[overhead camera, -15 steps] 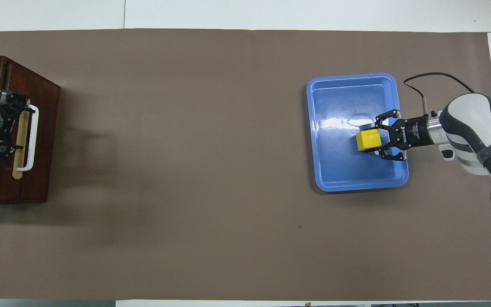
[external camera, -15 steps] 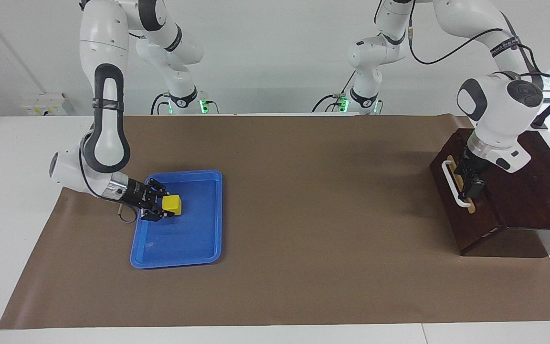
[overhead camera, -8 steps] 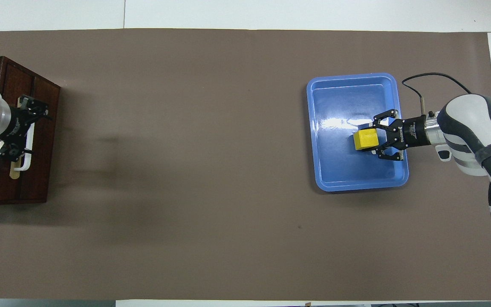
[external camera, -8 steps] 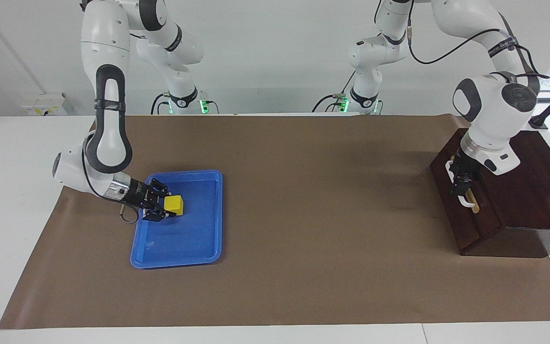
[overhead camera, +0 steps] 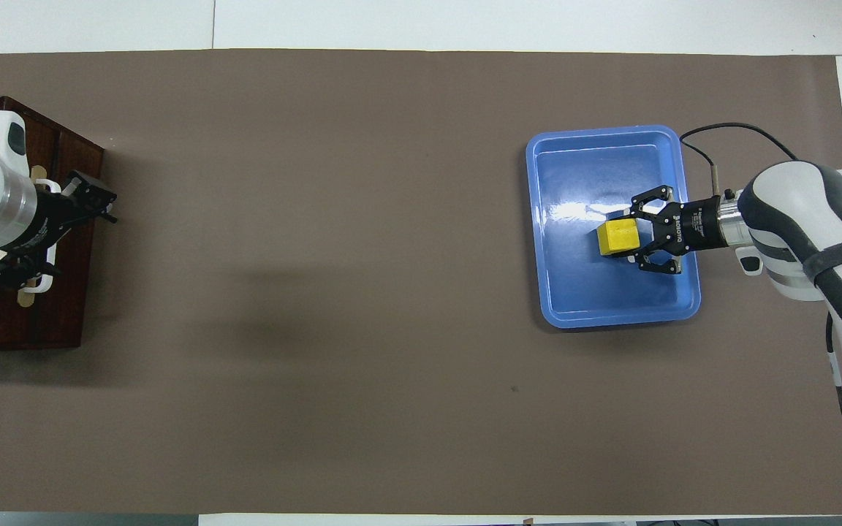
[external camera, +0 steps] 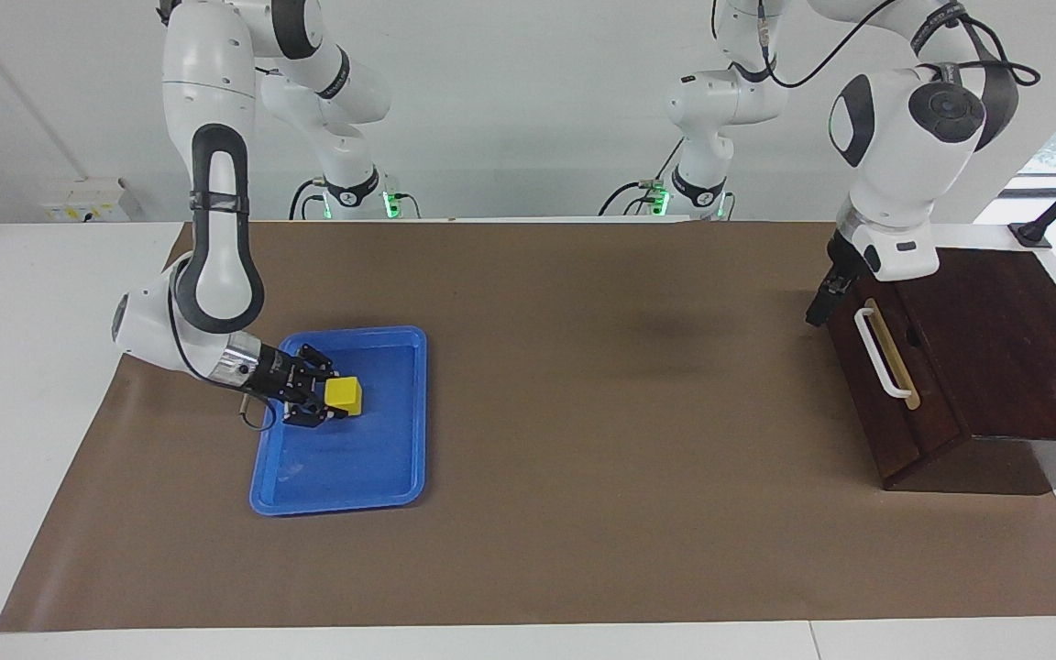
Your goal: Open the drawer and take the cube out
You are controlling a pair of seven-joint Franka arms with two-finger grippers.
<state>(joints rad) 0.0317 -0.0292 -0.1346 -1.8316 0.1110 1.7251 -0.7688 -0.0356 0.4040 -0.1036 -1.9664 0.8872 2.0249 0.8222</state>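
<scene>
The dark brown drawer stands shut at the left arm's end of the table, its white bar handle free. My left gripper hangs in the air above and in front of the middle of the drawer front, clear of the handle; it also shows in the overhead view. The yellow cube is low inside the blue tray at the right arm's end. My right gripper is shut on the cube, one finger on each side.
A brown paper mat covers most of the table, with white table at both ends and along the edge farthest from the robots. The blue tray holds nothing but the cube.
My left gripper has left the drawer handle, risen and moved out toward the table's middle. My right gripper has slid a little toward the table's middle with the cube.
</scene>
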